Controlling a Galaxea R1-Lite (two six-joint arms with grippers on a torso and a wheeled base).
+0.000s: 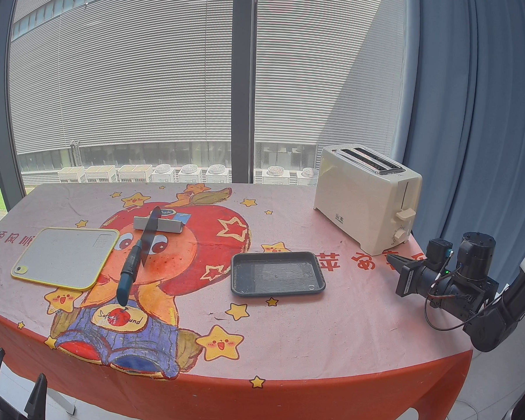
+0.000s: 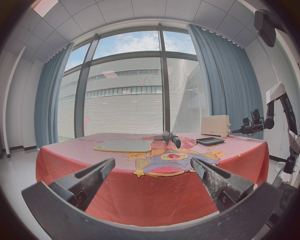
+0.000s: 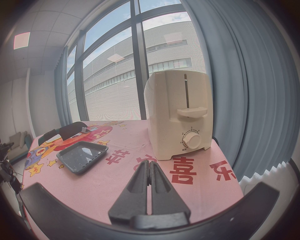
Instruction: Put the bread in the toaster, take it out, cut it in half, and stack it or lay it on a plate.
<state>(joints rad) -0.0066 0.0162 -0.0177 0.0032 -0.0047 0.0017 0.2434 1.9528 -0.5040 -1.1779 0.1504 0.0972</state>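
- Toaster (image 1: 365, 204) stands at the bench's (image 1: 337, 334) far right corner, close to the window edge. Its lever end faces the right edge.
- Lever (image 3: 192, 112) sits low in its slot, with the dial (image 3: 192, 140) below it. The top slots look dark from the head view, and I cannot tell what they hold.
- Right gripper (image 3: 149, 162) has its fingers pressed together with nothing between them. It hovers over the right edge of the bench, aimed at the lever end, with a strip of bare cloth between it and the toaster.
- Tray (image 1: 276, 274) lies flat mid-bench, apart from the toaster, with open cloth from it to the front edge.
- Board (image 1: 66, 257) lies near the left edge.
- Knife (image 1: 132, 259) lies between board and tray, its handle toward the front and just beside the board's right side. The blade is propped on a grey block (image 1: 165, 225) behind it.
- Left gripper (image 2: 152, 162) is spread wide and holds nothing. It hovers a little above and in front of the front left edge, well apart from everything on the bench.
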